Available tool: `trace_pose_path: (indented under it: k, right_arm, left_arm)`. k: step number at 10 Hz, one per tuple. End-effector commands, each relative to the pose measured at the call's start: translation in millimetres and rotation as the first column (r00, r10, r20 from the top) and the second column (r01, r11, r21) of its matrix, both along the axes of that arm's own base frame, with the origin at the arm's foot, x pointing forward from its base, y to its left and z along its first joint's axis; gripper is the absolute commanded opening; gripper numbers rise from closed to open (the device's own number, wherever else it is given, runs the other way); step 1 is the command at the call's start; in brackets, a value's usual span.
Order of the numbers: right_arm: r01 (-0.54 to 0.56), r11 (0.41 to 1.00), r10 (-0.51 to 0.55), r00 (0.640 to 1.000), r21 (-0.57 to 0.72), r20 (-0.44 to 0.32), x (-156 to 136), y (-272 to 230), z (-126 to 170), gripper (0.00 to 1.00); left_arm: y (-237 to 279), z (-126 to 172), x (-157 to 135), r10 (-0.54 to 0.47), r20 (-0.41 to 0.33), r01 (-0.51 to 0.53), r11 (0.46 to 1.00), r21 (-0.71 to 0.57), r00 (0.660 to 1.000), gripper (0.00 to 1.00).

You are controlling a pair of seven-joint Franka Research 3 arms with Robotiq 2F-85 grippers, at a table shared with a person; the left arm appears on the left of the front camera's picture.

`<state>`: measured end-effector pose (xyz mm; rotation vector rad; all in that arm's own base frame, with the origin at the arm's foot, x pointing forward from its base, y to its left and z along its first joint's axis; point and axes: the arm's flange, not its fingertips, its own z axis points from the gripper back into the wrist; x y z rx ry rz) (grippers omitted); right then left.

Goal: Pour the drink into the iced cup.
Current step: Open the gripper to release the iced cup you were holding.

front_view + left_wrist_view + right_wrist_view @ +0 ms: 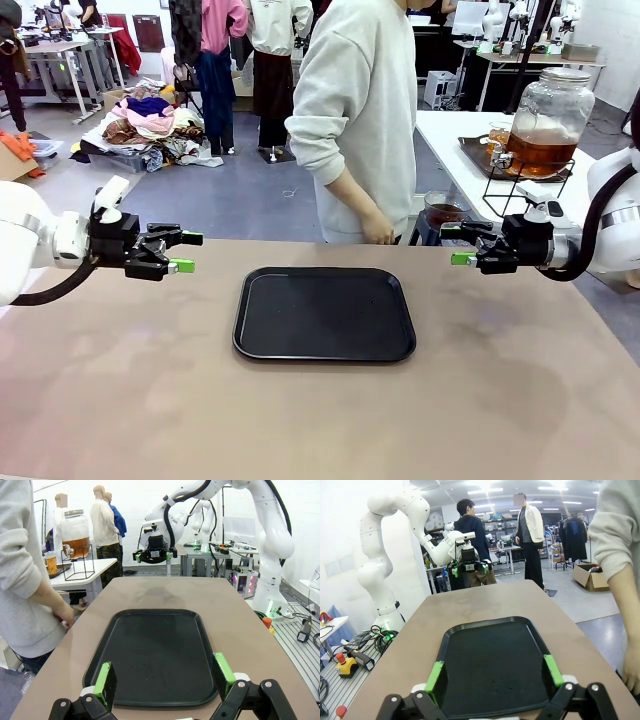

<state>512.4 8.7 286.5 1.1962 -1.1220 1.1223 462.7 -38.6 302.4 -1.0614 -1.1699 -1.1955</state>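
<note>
The amber-brown drink (pixel 443 213) partly fills a large clear container just beyond the table's far edge, near the person's hand (pixel 379 234). The iced cup is out of view. My left gripper (pixel 185 252) hovers open above the table's left side, left of a black tray (pixel 325 312). My right gripper (pixel 458 243) hovers open to the right of the tray, close to the drink. In the left wrist view the left gripper (pixel 164 675) is open short of the tray (pixel 155 645). In the right wrist view the right gripper (pixel 493 672) is open and holds nothing.
A person in a grey sweatshirt (pixel 360 110) stands at the far edge. On a white side table at the right, a glass dispenser jar (pixel 548 120) of amber liquid sits on a wire stand, with a cup (pixel 498 138) under its tap.
</note>
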Motion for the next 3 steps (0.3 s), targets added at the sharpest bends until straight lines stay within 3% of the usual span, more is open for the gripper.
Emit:
trace_pose_path:
  k: [1,3]
  right_arm:
    - [0.0,1.0,0.0,1.0,-0.001,0.004,0.5,-0.1,1.8,1.0]
    - [0.0,1.0,0.0,1.0,-0.001,0.004,0.5,-0.1,1.8,1.0]
  left_arm:
    - [-1.0,2.3,0.5,0.001,0.002,-0.001,1.0,-0.007,1.0,1.0]
    - [-1.0,2.3,0.5,0.001,0.002,-0.001,1.0,-0.007,1.0,1.0]
